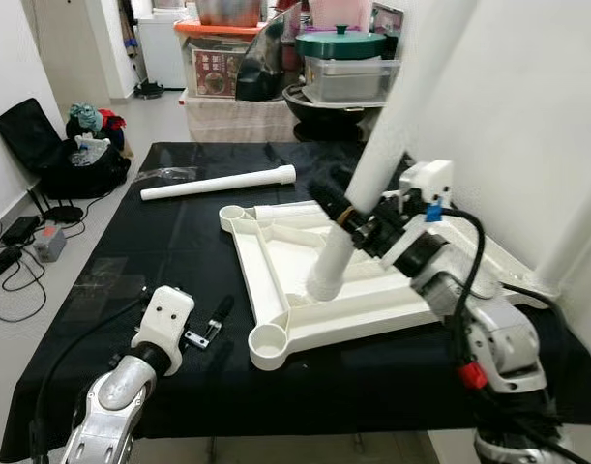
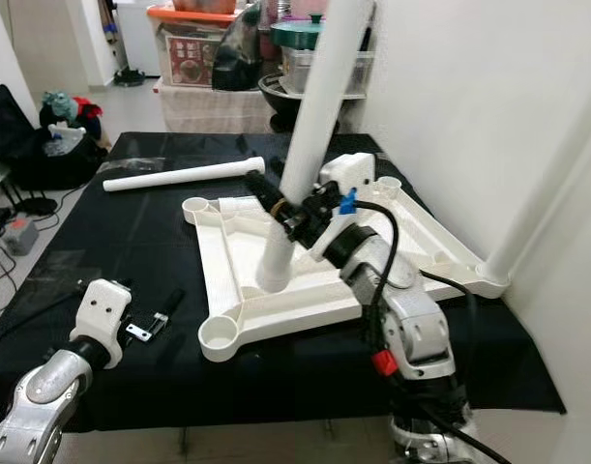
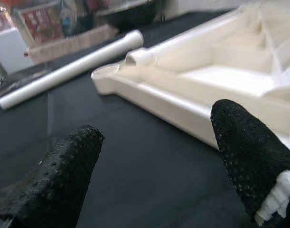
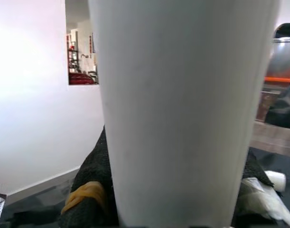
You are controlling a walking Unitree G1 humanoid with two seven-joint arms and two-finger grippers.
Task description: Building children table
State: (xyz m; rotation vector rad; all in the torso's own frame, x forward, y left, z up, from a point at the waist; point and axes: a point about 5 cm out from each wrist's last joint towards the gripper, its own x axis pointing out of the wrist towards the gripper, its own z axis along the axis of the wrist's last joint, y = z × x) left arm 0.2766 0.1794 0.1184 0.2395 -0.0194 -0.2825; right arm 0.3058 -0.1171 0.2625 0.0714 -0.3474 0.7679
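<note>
On the black-covered worktop (image 1: 102, 290) lies an upturned white plastic tabletop (image 1: 276, 290), its underside facing up. It is a shallow tray shape with raised ribs running diagonally across it and a round socket at each corner; the nearest corner socket (image 1: 267, 340) stands open. At the tabletop's near right corner a white leg (image 2: 542, 188) already stands upright against the white wall.

The right gripper (image 1: 345, 215) is over the middle of the tabletop, its fingers closed around a long white leg (image 1: 372, 164). The leg is a smooth, slightly tapering tube, tilted so that its top leans away to the right, and its lower end (image 1: 327, 280) hovers above the tabletop, not in a corner socket. In the right wrist view the leg (image 4: 182, 109) stands between the black fingers (image 4: 90, 185), with a band of yellow tape showing on one.

Another white leg (image 1: 218, 184) lies flat on the cloth beyond the tabletop's far left corner, apart from it.

The left gripper (image 1: 210, 326) hovers low over the cloth, just left of the nearest corner socket. Its fingers (image 3: 64, 175) are spread wide and hold nothing; between them the left wrist view shows the tabletop's edge (image 3: 154, 95) and the lying leg (image 3: 69, 71).

Behind the worktop are stacked storage boxes (image 1: 218, 58) and a green-lidded pot (image 1: 340, 43); a black bag (image 1: 53, 155) sits on the floor to the left.
</note>
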